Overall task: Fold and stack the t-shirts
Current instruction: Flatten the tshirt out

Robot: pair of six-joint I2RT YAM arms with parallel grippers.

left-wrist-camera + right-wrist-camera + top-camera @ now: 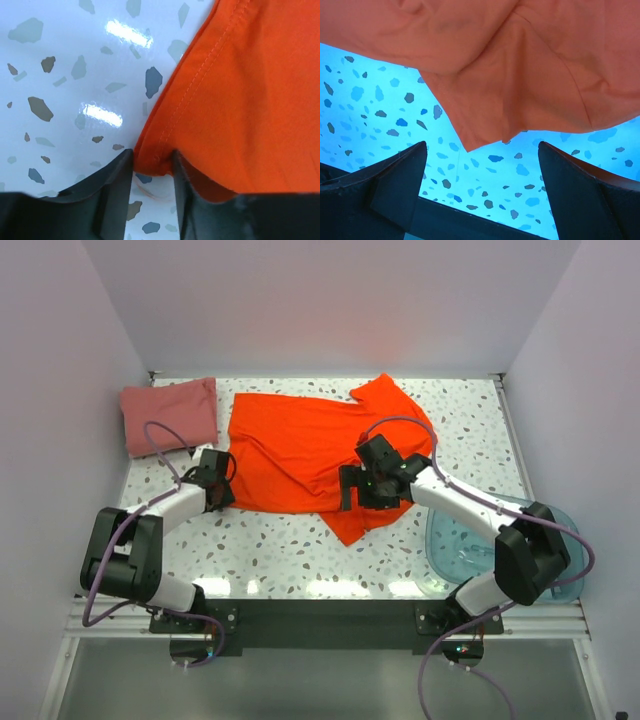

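A white tabletop (280,550) flecked with grey chips. An orange-red t-shirt (300,455) lies spread and rumpled across its middle. A folded dusty pink t-shirt (170,415) sits at the far left corner. A translucent blue tub (455,545) rests at the near right edge.

No legible text, label, brand, number on orange-red t-shirt (290,455), pink-red t-shirt (170,412), blue tub (452,540), table (280,552).

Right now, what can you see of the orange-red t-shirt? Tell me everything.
The orange-red t-shirt is soft, bright cloth with a stitched hem, lying spread but rumpled and unfolded on the table, one sleeve pointing far right, a pointed flap toward the near edge. The left gripper has its jaws either side of the near-left hem corner; the right gripper hangs open over the flap, not gripping it.
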